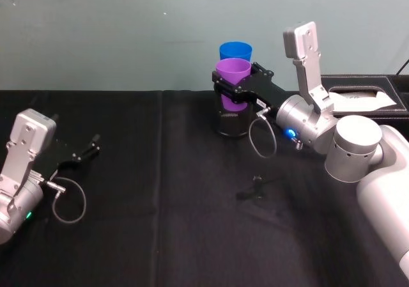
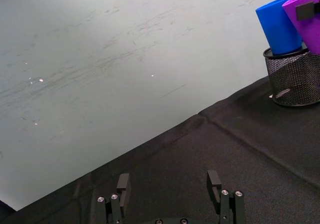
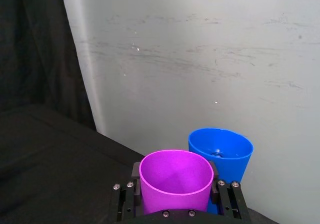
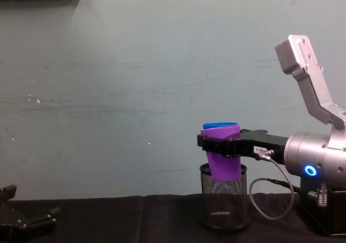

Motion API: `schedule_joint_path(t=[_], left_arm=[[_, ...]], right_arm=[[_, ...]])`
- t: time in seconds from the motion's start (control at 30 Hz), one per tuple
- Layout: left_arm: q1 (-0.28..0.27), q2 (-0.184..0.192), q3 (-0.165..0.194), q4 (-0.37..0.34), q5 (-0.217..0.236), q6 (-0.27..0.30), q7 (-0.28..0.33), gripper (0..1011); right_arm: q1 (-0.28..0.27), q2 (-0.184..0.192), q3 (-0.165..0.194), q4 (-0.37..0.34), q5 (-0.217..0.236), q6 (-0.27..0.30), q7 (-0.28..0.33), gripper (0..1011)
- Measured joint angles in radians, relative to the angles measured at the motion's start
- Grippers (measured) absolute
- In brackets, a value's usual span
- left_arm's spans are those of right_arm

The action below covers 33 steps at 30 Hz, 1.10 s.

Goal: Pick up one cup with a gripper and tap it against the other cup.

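Right pincer (image 1: 232, 90) gripped purple cup (image 3: 176, 184) in front of the mesh holder (image 1: 231, 124).
Blue cup (image 1: 236, 50) stood in that holder. Light, stiff, slick plastic; the upper-wall hold looked sound. Left pincer (image 1: 91, 147) lay open, well apart from it.

Soft even indoor light, pale wall (image 1: 128, 31) brightly lit, black tablecloth (image 1: 160, 236) dark and matte, sheen on right arm (image 1: 358, 147)

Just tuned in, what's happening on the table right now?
The right gripper is shut on the purple cup, holding it by its sides with its base in front of the black mesh holder. The blue cup stands in that holder right behind it; whether they touch is unclear. The left gripper rests open at the left of the table.
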Motion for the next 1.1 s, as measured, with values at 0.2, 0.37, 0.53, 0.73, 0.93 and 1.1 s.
schedule_joint_path(t=[0.2, 0.37, 0.53, 0.73, 0.93, 1.1], left_arm=[[0.0, 0.0, 0.0, 0.0, 0.0, 0.0, 0.0, 1000], [0.0, 0.0, 0.0, 0.0, 0.0, 0.0, 0.0, 1000], [0.0, 0.0, 0.0, 0.0, 0.0, 0.0, 0.0, 1000], [0.0, 0.0, 0.0, 0.0, 0.0, 0.0, 0.0, 1000], [0.0, 0.0, 0.0, 0.0, 0.0, 0.0, 0.0, 1000], [0.0, 0.0, 0.0, 0.0, 0.0, 0.0, 0.0, 1000]], right_arm=[[-0.001, 0.0, -0.001, 0.0, 0.0, 0.0, 0.0, 747], [-0.001, 0.0, -0.001, 0.0, 0.0, 0.001, 0.0, 747], [-0.001, 0.0, -0.001, 0.0, 0.0, 0.001, 0.0, 747], [-0.001, 0.0, -0.001, 0.0, 0.0, 0.001, 0.0, 747], [-0.001, 0.0, -0.001, 0.0, 0.0, 0.001, 0.0, 747], [-0.001, 0.0, -0.001, 0.0, 0.0, 0.001, 0.0, 747]])
